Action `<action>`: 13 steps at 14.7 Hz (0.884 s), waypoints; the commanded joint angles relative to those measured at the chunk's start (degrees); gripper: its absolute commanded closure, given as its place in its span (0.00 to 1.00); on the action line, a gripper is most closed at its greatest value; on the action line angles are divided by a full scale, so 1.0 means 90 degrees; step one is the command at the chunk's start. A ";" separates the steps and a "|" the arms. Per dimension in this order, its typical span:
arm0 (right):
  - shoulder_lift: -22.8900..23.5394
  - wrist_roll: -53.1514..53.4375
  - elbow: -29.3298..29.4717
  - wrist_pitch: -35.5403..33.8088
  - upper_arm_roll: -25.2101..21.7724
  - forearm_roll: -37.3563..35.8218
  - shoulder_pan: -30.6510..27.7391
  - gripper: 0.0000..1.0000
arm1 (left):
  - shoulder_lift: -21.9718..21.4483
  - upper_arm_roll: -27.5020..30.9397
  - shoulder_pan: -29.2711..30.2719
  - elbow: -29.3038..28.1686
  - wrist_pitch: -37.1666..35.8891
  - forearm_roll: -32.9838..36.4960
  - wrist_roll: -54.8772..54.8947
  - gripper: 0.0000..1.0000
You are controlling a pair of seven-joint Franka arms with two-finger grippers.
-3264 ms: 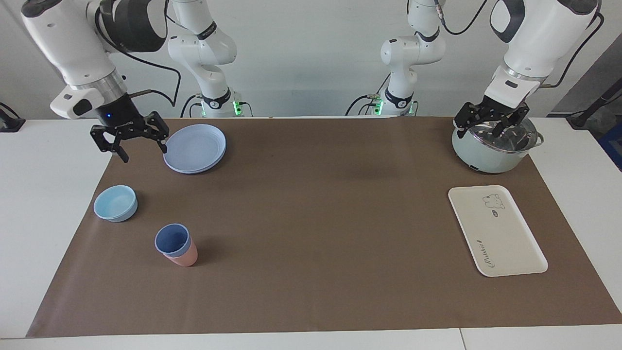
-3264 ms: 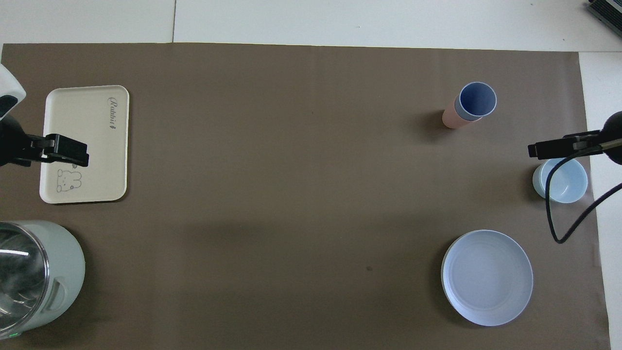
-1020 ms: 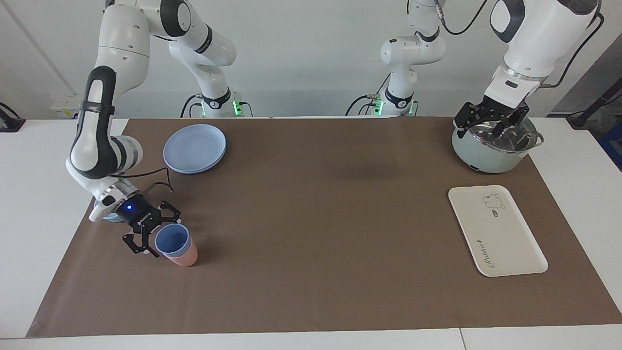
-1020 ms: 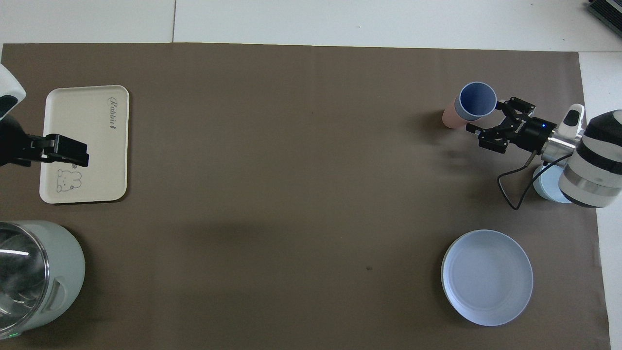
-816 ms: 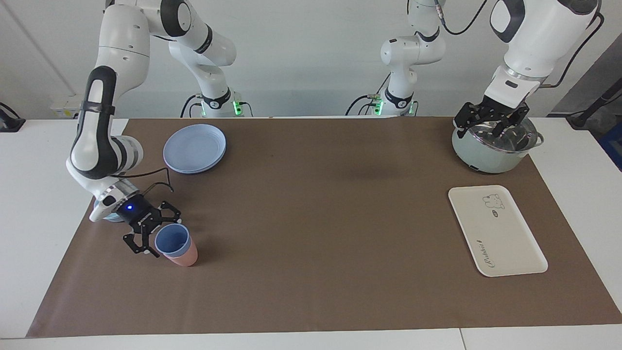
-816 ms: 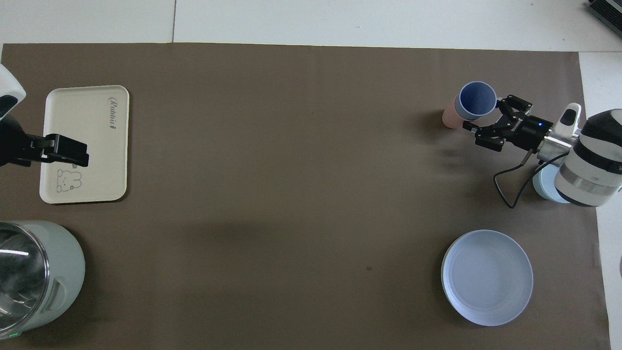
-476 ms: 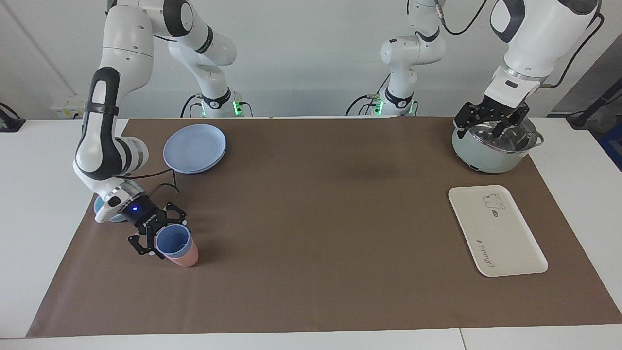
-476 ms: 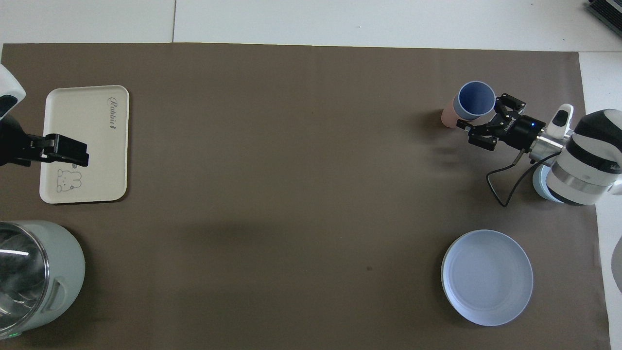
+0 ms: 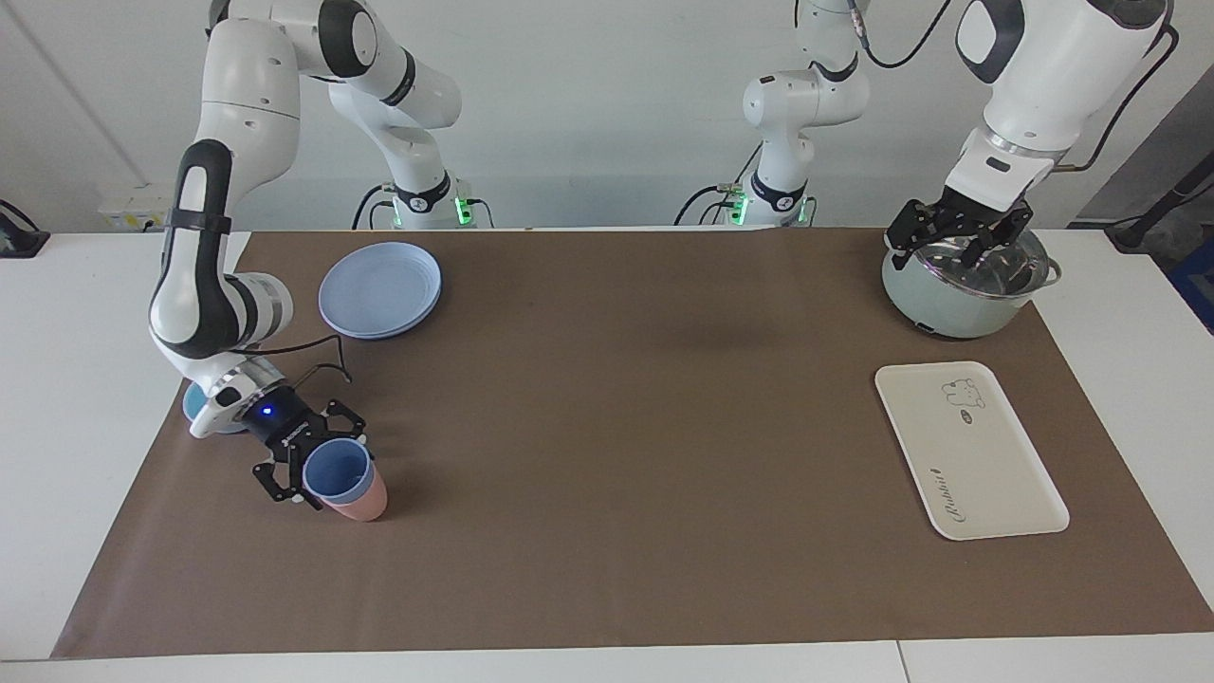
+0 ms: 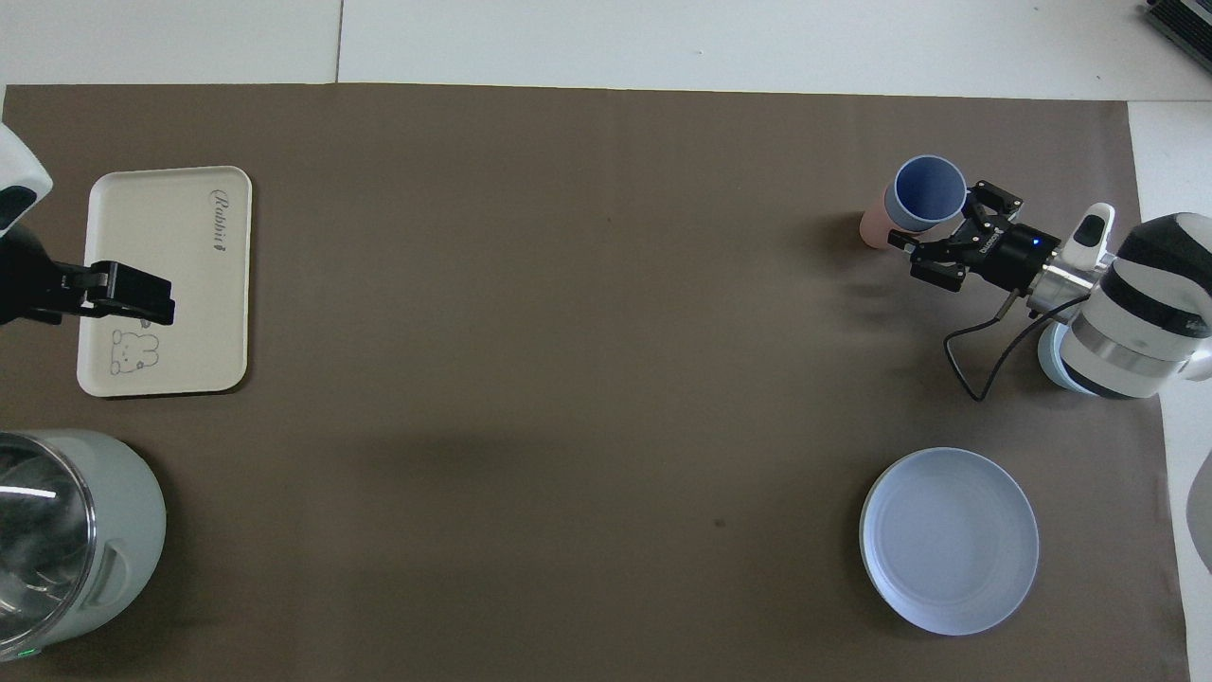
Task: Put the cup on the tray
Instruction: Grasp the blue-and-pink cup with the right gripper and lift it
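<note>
The right gripper [image 9: 318, 468] is low at the lower left of the facing view, its fingers [image 9: 353, 444] spread wide on either side of the cup [image 9: 336, 471]; contact cannot be told. The cup stands nested in a pink cup [image 9: 361, 503] on the brown mat [image 9: 616, 427]. In the overhead view the same gripper [image 10: 933, 232] sits at the upper right, beside the cup [image 10: 929, 192].

Just past the wrist lies a bowl [image 9: 194, 406], and higher up, plates [image 9: 379, 288].

The tray [image 9: 969, 449] lies bare at the right, well apart from the cup.

The left gripper [image 9: 958, 237] waits, open, high above the tray, at the upper right.
</note>
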 commanded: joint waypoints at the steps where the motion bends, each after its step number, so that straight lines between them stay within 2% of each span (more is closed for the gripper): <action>1: 0.0069 -0.0172 0.0074 0.0117 0.0068 0.0270 0.0075 0.00 | -0.0248 -0.0012 -0.0037 -0.0305 0.0089 0.0089 0.0047 0.00; 7: 0.0069 -0.0172 0.0104 0.0156 0.0068 0.0261 0.0105 0.00 | -0.0258 -0.0022 -0.0037 -0.0344 0.0098 0.0089 0.0086 0.00; 8: 0.0088 -0.0172 0.0171 0.0156 0.0058 0.0213 0.0105 0.23 | -0.0258 -0.0022 -0.0037 -0.0344 0.0108 0.0089 0.0076 0.00; 9: 0.0098 -0.0162 0.0230 0.0166 0.0068 0.0202 0.0115 0.65 | -0.0258 -0.0022 -0.0037 -0.0344 0.0108 0.0089 0.0076 0.00; 10: 0.0108 -0.0152 0.0240 0.0176 0.0068 0.0193 0.0115 1.00 | -0.0258 -0.0031 -0.0047 -0.0344 0.0108 0.0089 0.0076 0.00; 13: 0.0098 0.0091 0.0240 0.0166 0.0068 0.0193 0.0115 1.00 | -0.0258 -0.0051 -0.0047 -0.0344 0.0167 0.0040 0.0037 0.00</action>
